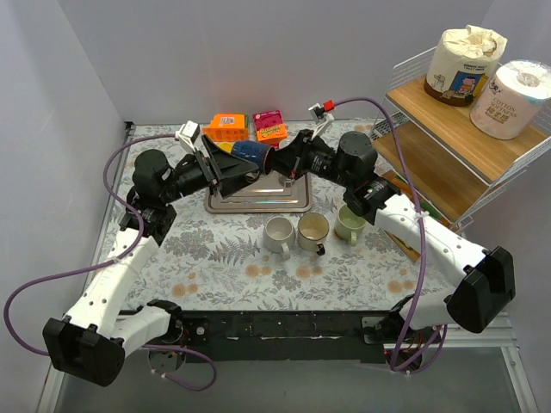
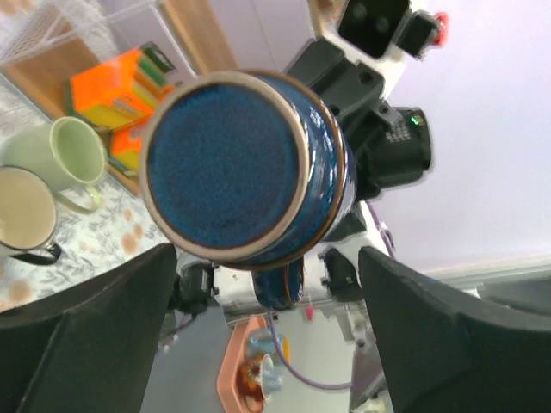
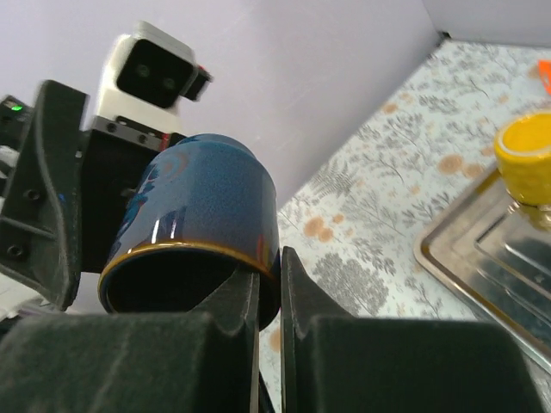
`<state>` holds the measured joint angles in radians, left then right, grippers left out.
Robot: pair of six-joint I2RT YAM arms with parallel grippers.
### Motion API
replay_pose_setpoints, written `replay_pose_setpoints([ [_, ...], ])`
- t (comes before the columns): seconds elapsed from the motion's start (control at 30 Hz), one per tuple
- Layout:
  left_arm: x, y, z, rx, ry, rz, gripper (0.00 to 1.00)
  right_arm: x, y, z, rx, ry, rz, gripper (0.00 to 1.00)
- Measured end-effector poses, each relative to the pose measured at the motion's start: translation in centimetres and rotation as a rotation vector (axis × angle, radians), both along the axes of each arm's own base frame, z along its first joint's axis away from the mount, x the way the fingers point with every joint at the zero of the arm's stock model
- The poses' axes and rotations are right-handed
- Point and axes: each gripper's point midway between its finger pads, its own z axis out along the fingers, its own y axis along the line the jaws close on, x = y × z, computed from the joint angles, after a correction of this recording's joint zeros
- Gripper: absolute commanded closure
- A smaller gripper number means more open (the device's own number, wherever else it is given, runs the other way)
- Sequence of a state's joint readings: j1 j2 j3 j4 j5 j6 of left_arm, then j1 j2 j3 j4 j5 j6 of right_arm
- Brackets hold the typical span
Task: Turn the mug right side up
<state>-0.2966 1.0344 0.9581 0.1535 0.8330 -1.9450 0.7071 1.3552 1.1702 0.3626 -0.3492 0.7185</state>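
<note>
Above the one steel tray (image 1: 258, 209) holding one yellow cup (image 3: 525, 155), the left tool (image 2: 267, 258) stands wide at the base of the one blue mug (image 1: 252, 153), tipped sideways, its rim pinched by the right tool (image 3: 269, 258); three mugs (image 1: 312, 231) sit upright on the worktop (image 1: 215, 249).

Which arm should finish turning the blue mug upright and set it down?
Right, probably. The right tool pinches the rim of the blue mug, holding it sideways above the tray. The left tool is open around the mug's base, gripping nothing.
</note>
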Motion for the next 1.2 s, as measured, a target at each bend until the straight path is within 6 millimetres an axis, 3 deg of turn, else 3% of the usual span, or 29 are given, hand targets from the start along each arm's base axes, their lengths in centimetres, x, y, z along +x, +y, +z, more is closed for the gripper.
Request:
replay_pose_setpoints([
  [0.13, 2.7, 1.6, -1.7, 0.141, 0.062, 0.205, 0.02, 0.8, -0.2, -1.5, -0.112, 0.072, -0.036, 0.99],
  [0.23, 4.4, 4.9, -4.0, 0.295, 0.117, 0.445, 0.02, 0.9, -0.3, -4.2, -0.229, 0.146, -0.041, 0.99],
  [0.4, 4.5, 12.3, -8.8, 0.572, 0.222, 0.804, 0.02, 0.5, 0.8, -11.2, -0.498, 0.261, -0.023, 0.99],
  [0.57, 4.5, 16.7, -10.5, 0.762, 0.260, 0.979, 0.02, -2.8, 3.2, -19.1, -0.825, 0.308, 0.076, 0.99],
  [0.67, 4.7, 17.8, -10.7, 0.817, 0.268, 1.023, 0.02, -4.8, 4.1, -22.5, -0.995, 0.294, 0.133, 0.99],
  [0.77, 4.7, 18.2, -10.6, 0.835, 0.255, 1.041, 0.02, -5.7, 4.8, -24.4, -1.116, 0.257, 0.170, 0.99],
  [1.0, 4.9, 18.6, -9.8, 0.856, 0.208, 1.047, 0.02, -4.1, 6.6, -26.1, -1.270, 0.144, 0.171, 0.99],
  [1.2, 4.9, 18.5, -9.6, 0.873, 0.188, 1.036, 0.02, -3.6, 5.5, -28.1, -1.392, 0.080, 0.198, 0.99],
])
